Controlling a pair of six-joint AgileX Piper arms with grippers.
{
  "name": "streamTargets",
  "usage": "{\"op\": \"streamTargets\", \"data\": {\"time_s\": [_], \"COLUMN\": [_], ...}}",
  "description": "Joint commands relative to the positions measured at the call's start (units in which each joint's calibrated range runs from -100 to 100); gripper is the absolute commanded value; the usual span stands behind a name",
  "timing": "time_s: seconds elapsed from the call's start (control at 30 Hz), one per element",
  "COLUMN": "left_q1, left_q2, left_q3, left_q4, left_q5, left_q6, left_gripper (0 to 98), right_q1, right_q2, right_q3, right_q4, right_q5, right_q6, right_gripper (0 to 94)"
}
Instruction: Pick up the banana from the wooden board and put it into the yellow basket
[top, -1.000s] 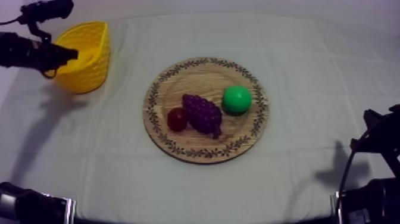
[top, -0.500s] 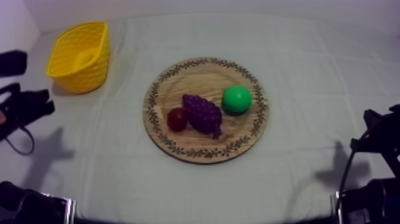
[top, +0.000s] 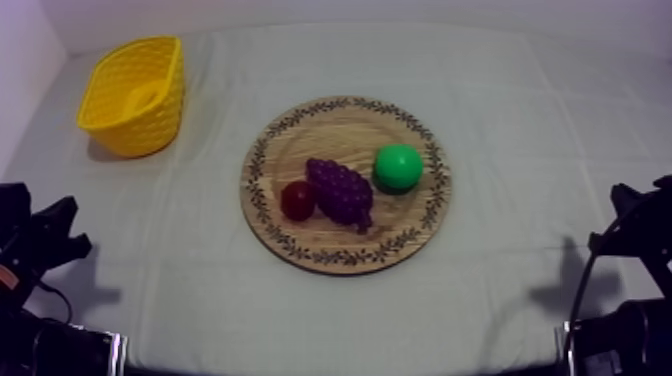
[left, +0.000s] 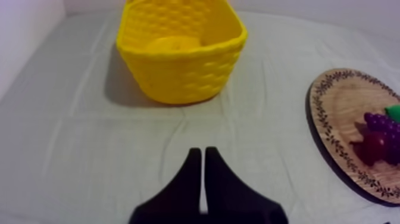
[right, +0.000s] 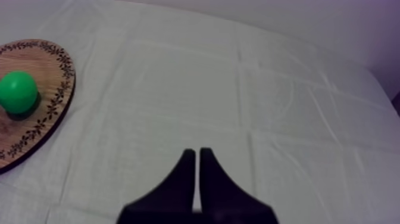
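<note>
The banana (top: 146, 97) lies inside the yellow basket (top: 128, 125) at the table's far left; in the left wrist view the banana (left: 172, 44) shows over the rim of the basket (left: 184, 77). My left gripper (left: 199, 151) is shut on nothing, its fingers together as a wedge over bare cloth in front of the basket; from above, the left gripper (top: 55, 240) sits low at the left edge. The round wooden board (top: 330, 130) lies mid-table. My right gripper (right: 196, 152) is shut and empty, right of the board (right: 30, 59).
On the board rest a bunch of grapes (top: 340, 190), a small red fruit (top: 297, 200) and a green round fruit (top: 398, 167). The right arm (top: 630, 230) stays low at the right edge. Bare cloth lies between the basket and the board.
My left arm has drawn back from over the basket, down the left side to the table's near left corner. The fruit, the board and the right arm have not moved.
</note>
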Motion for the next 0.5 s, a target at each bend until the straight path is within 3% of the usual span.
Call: {"op": "streamTargets", "data": {"time_s": [0.0, 0.3, 0.37, 0.47], "left_q1": [-0.34, -0.93, -0.36, 0.32], "left_q2": [-3.29, -7.22, -7.40, -7.51], "left_q3": [0.12, -0.21, 0.41, 1.41], "left_q4": [0.97, 3.09, 3.75, 4.50], "left_q5": [1.01, 4.54, 2.84, -0.28], "left_q6": [-1.45, -4.73, -3.62, 0.57], "left_gripper": [0.1, 0.7, 0.4, 0.3], "right_q1": [0.02, 0.02, 0.02, 0.02], "right_q2": [-0.02, -0.02, -0.02, -0.02], "right_q3": [-0.03, -0.03, -0.03, -0.03], "right_q4": [-0.02, -0.02, -0.02, -0.02], "right_q5": [-0.03, -0.03, -0.03, -0.03], "right_q6": [0.00, -0.01, -0.01, -0.01], "right_gripper": [0.3, 0.3, 0.3, 0.3]}}
